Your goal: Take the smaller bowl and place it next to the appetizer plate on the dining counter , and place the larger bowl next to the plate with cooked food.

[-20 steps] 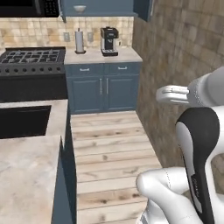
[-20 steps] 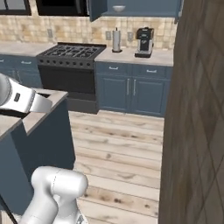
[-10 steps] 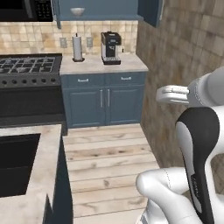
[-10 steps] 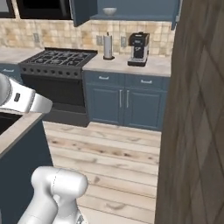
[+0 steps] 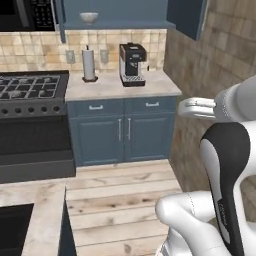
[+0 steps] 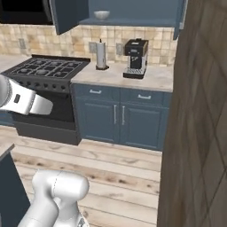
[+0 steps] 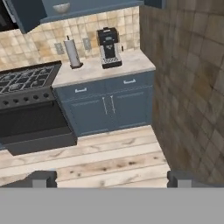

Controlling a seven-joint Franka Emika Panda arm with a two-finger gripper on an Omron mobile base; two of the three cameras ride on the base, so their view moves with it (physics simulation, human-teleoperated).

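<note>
Still at the fetching step: hand [image 7: 112, 178] open wide, holding nothing. One bowl [image 5: 88, 17] up on the open cabinet shelf [image 5: 120, 24], above the worktop's [image 5: 120, 86] back edge; smaller or larger, cannot tell. Next: close in, reach up.

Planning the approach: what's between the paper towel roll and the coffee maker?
Bare countertop separates paper towel roll from coffee maker, seen in the left base view.
</note>
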